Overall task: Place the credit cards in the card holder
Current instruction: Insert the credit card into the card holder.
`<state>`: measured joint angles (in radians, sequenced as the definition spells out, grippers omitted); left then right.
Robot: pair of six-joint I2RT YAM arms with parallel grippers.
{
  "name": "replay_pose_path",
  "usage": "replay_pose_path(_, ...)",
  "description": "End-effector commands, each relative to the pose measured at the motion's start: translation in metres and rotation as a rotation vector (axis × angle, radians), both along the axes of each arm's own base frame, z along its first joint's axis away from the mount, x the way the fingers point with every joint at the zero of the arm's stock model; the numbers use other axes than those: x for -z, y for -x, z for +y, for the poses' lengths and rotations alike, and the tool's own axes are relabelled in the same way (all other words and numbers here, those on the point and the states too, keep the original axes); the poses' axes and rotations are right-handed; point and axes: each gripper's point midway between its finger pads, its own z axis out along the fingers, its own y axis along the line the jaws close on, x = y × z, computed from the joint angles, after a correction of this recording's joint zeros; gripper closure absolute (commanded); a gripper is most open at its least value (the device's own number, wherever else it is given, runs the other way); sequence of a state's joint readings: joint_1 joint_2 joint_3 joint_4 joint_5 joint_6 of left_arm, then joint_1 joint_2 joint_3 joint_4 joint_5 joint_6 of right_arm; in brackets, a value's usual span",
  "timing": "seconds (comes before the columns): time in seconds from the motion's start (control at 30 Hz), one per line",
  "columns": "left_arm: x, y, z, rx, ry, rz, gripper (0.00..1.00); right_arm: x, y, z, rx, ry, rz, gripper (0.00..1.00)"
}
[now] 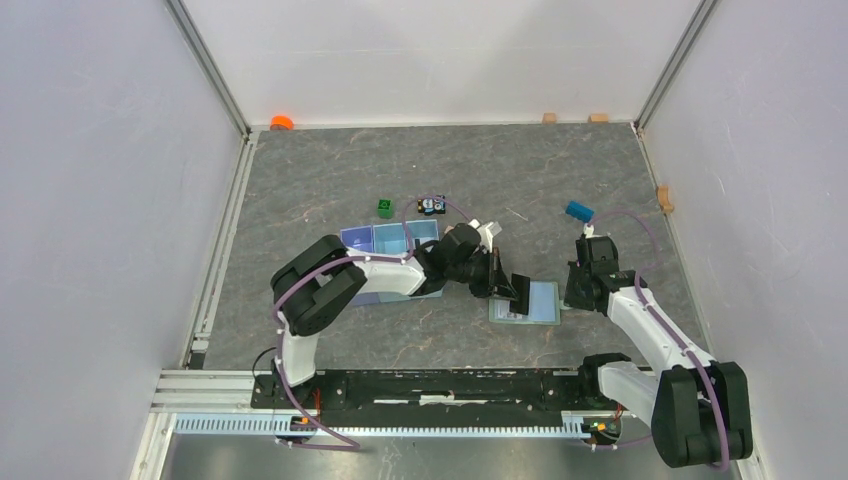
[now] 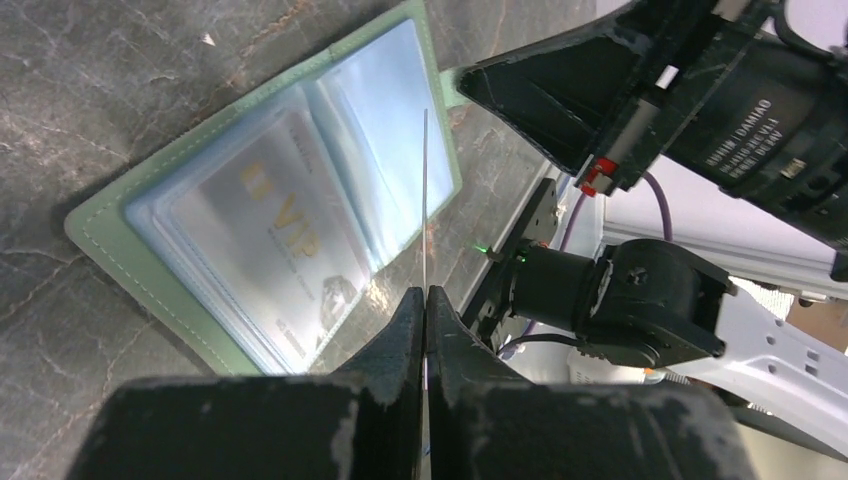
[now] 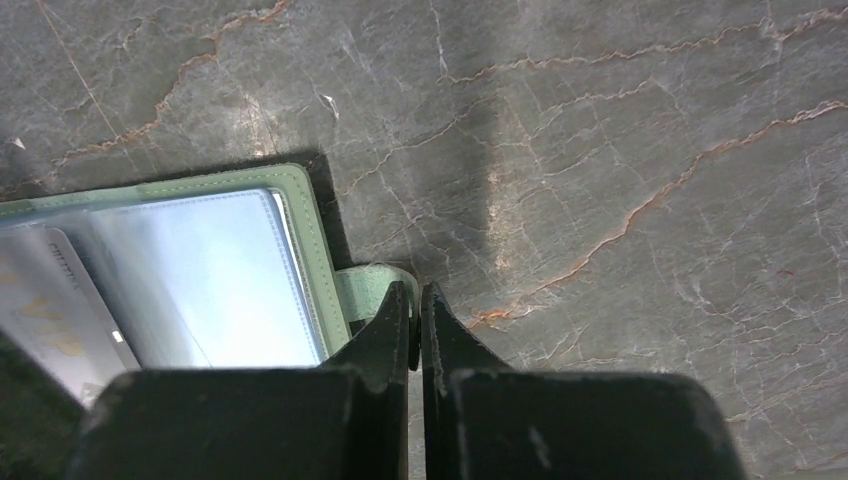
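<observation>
Pinching a thin card (image 2: 425, 200) edge-on, the left gripper (image 2: 425, 298) is hovering over the glossy-sleeved green card holder (image 2: 100, 228); the right gripper (image 3: 415, 298) is resting closed against its rounded tab (image 3: 362, 290).

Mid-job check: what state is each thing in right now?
card holder: open, lying flat
held credit card: edge-on, over the holder
VIP card: inside a clear sleeve
left gripper: shut on held credit card
right gripper: shut on snap tab
</observation>
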<state>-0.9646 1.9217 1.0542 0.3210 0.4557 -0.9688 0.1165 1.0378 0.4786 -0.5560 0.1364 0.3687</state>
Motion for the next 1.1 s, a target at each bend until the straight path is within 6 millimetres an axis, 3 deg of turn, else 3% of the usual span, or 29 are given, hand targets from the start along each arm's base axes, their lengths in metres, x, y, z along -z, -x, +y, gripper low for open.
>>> replay_pose_path(0.0,-0.005,-0.001,-0.017,0.009,0.045,0.038,0.98,0.001,-0.004,-0.004,0.01,0.02,-0.018,1.0)
replay_pose_path(0.27,0.021,0.001,-0.015,0.002,0.008,0.083,0.98,0.004,-0.001,-0.006,0.014,0.029,-0.011,1.0)
replay_pose_path(0.73,0.037,0.001,-0.017,-0.007,0.011,0.131,0.98,0.0,-0.003,0.003,-0.004,-0.019,-0.03,1.0)
replay_pose_path(1.07,0.054,-0.001,-0.005,-0.058,-0.024,0.177,0.98,-0.003,-0.003,0.003,-0.004,-0.018,-0.034,1.0)
